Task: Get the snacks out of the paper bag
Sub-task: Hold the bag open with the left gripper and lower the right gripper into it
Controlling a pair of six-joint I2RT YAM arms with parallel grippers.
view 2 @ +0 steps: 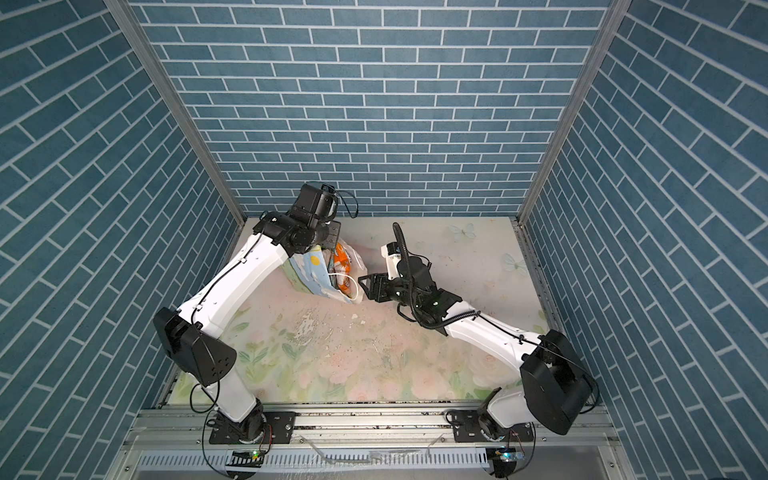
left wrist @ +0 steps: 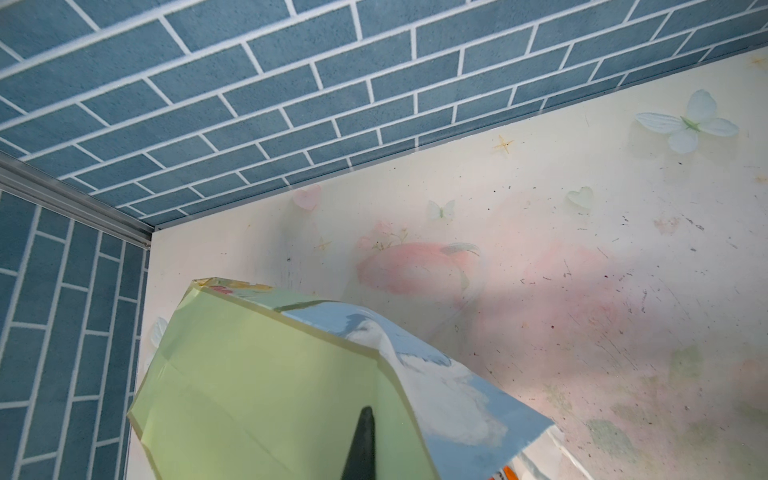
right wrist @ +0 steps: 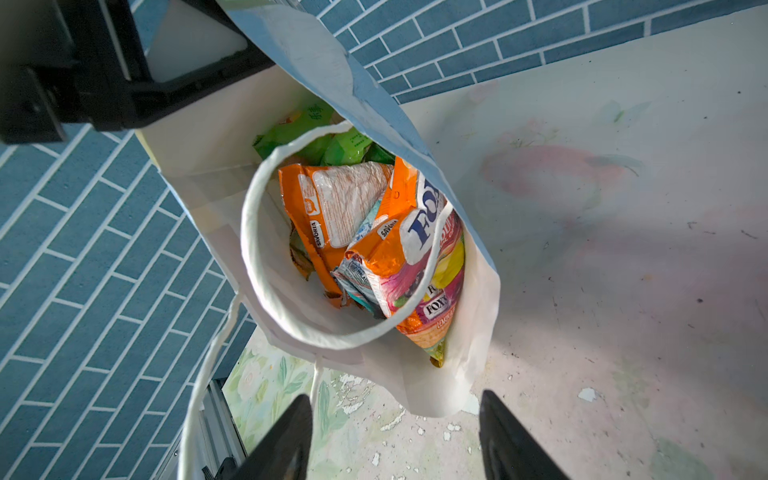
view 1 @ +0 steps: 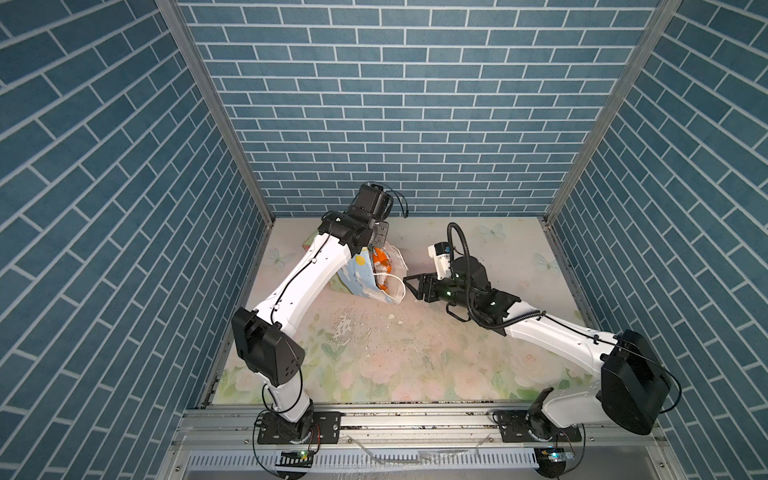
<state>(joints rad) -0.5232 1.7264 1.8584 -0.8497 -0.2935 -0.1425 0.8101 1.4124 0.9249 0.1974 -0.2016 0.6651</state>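
Now left gripper (left wrist: 362, 432) is clamped on the tilted paper bag (right wrist: 216, 174); right gripper (right wrist: 395, 399) is part open and empty. It should reach through the cord handle (right wrist: 249, 232) and pinch 1 of the snacks (right wrist: 374, 232).

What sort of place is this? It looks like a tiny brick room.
Probably a robot test booth, not a real room: brick-print panels on metal posts, two arms bolted to a rail, and a flower-print tabletop with a bag of snacks.

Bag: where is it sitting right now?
In both top views the bag lies tipped left of centre, toward the back, held at its rim by the left hand, mouth facing the open right hand.
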